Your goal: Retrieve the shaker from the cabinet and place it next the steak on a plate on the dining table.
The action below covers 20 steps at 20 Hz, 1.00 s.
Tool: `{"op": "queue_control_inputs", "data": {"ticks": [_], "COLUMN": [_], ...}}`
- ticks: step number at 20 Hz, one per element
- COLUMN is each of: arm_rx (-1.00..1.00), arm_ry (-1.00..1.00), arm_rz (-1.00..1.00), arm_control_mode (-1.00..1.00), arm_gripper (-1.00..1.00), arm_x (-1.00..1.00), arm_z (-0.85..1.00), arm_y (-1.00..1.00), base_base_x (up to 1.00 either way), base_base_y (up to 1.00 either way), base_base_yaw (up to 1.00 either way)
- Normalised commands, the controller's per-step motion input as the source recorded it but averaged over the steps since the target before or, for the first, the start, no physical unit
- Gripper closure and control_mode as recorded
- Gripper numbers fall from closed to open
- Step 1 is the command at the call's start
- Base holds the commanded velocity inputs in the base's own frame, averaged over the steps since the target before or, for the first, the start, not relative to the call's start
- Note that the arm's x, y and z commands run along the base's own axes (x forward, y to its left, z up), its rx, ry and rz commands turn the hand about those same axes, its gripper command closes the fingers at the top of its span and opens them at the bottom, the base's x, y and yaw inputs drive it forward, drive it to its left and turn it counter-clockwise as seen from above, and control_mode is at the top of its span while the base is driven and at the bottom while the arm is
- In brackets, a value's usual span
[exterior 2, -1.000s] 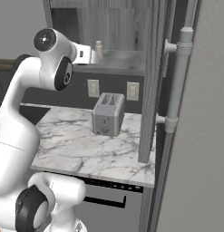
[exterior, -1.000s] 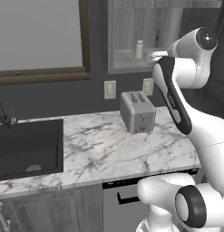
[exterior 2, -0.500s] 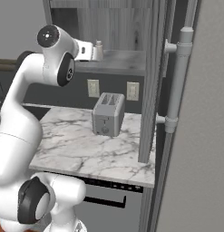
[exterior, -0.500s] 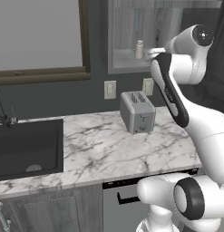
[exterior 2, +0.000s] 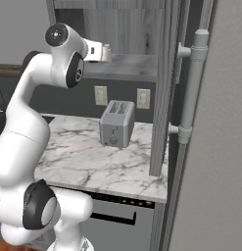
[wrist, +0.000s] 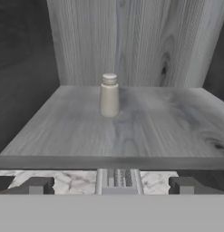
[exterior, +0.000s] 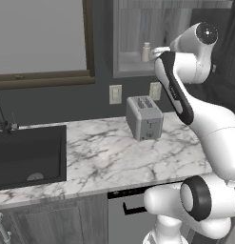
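The shaker (wrist: 109, 95), a small cream bottle with a narrower cap, stands upright on the pale wood-grain shelf of the open cabinet (wrist: 145, 131). It also shows as the shaker (exterior: 146, 51) and the shaker (exterior 2: 108, 50) in the base views. My gripper (wrist: 111, 185) is open and empty. It is level with the shelf's front edge, and the shaker sits straight ahead of it, deeper in. The gripper (exterior: 158, 50) hangs just right of the bottle in the left base view. The steak, plate and dining table are out of view.
A grey toaster (exterior: 144, 117) stands on the marble counter (exterior: 100, 162) directly below the cabinet. A dark sink (exterior: 28, 155) lies at the left. The tall panel and fridge handle (exterior 2: 191, 93) close off the right side.
The hand has swung in toward the cabinet and now sits closer to the shaker. The jaws have stayed wide open.
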Motion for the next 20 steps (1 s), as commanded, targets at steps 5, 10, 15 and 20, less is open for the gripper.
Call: {"op": "queue_control_inputs", "data": {"ticks": [5, 10, 15, 20], "arm_rx": [0.00, 0.00, 0.00, 0.00], "arm_ry": [0.00, 0.00, -0.01, -0.02], "arm_rz": [0.00, 0.00, 0.00, 0.00], "arm_control_mode": [-1.00, -1.00, -1.00, -1.00], "arm_gripper": [-1.00, -1.00, -1.00, -1.00], "arm_x": [0.21, 0.21, 0.22, 0.22], "arm_z": [0.00, 0.00, 0.00, 0.00], "arm_y": [0.02, 0.01, 0.00, 0.00], "base_base_x": [0.00, 0.00, 0.00, 0.00], "base_base_y": [0.00, 0.00, 0.00, 0.00], "base_base_yaw": [0.00, 0.00, 0.00, 0.00]}}
